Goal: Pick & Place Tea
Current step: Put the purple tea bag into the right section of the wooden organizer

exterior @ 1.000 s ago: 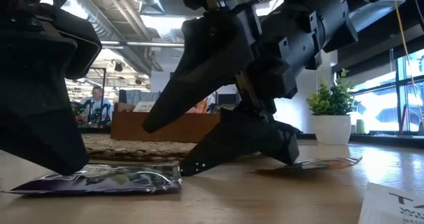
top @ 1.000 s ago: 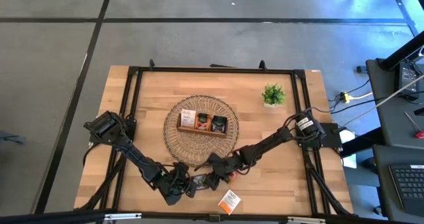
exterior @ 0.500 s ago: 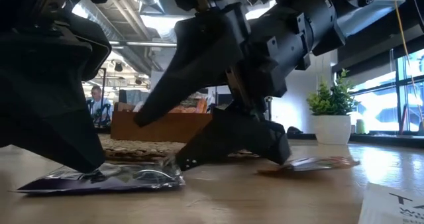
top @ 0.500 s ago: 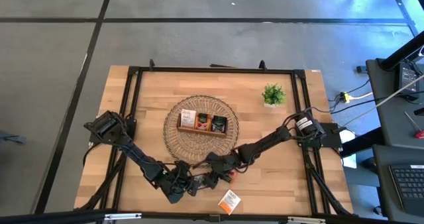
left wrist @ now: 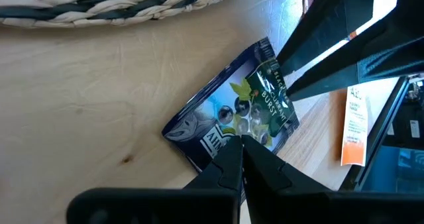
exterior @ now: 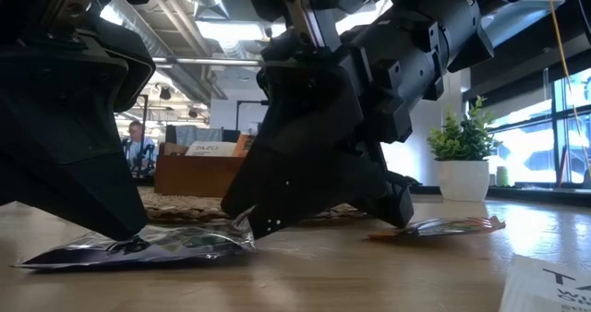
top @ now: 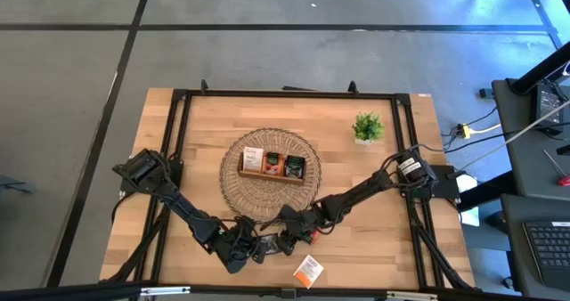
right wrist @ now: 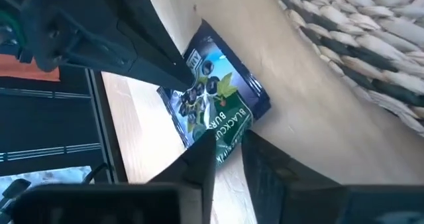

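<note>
Low view shows a crinkled, glossy dark foil sachet (exterior: 148, 247) lying flat on the pale wood worktop (exterior: 369, 275), pinned at one end beneath the left gripper (left wrist: 240, 144), whose fingers are pressed together. The right gripper (right wrist: 228, 148) has its fingers narrowly apart, straddling the sachet's opposite edge. Just beyond both sits the round woven basket (top: 272, 181).

My left gripper (left wrist: 240, 159) is pinched closed, tips down; my right gripper (right wrist: 228, 151) faces it, fingers narrowly parted.
</note>
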Robot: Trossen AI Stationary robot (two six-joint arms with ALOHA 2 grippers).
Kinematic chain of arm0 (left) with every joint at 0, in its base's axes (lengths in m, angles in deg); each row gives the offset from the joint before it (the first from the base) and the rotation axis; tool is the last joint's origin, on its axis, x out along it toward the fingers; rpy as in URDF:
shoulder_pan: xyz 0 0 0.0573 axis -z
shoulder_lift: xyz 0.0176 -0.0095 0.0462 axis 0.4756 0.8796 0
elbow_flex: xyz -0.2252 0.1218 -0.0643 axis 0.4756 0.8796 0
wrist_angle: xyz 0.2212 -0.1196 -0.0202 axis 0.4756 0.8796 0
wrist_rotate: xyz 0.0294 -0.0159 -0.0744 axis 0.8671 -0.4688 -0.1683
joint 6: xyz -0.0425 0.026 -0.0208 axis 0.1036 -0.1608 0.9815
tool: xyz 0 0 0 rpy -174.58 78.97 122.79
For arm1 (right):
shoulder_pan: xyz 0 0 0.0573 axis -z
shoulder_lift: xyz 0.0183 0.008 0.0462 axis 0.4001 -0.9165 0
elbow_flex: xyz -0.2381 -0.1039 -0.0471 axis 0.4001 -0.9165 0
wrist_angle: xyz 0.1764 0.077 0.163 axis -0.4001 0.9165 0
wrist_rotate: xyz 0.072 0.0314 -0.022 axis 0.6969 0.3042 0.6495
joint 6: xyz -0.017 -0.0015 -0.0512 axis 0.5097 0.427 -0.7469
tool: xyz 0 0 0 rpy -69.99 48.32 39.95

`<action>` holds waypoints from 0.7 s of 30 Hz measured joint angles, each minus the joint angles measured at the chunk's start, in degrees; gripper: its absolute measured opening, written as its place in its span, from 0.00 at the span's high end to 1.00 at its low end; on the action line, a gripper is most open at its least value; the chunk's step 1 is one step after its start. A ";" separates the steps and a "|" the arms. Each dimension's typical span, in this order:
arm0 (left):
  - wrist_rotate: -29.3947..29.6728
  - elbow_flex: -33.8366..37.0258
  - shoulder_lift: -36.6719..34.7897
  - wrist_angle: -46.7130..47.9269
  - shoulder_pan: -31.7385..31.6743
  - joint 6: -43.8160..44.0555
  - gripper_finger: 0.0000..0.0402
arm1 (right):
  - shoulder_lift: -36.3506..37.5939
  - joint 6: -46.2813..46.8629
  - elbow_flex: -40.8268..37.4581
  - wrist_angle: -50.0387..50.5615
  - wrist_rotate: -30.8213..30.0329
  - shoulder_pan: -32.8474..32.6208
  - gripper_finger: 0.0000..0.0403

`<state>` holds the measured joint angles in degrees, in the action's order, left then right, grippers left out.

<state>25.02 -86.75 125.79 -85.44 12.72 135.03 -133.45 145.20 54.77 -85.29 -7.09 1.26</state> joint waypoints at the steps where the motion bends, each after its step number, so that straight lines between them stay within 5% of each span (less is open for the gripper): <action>1: 0.00 0.00 0.00 0.00 0.00 0.00 1.00 | 0.00 -0.13 -0.01 -0.23 -0.07 -0.02 0.82; 16: 0.17 -0.02 0.00 -0.01 0.00 -0.20 1.00 | -0.11 -1.07 -0.04 -2.15 -2.79 0.07 0.88; 21: 1.29 -0.04 0.02 -0.13 0.02 -2.27 1.00 | -0.15 -4.93 -0.04 -1.74 -2.67 0.04 0.98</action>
<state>26.31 -86.79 125.82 -85.57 12.75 132.76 -133.60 140.27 54.72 -87.03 -9.75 1.30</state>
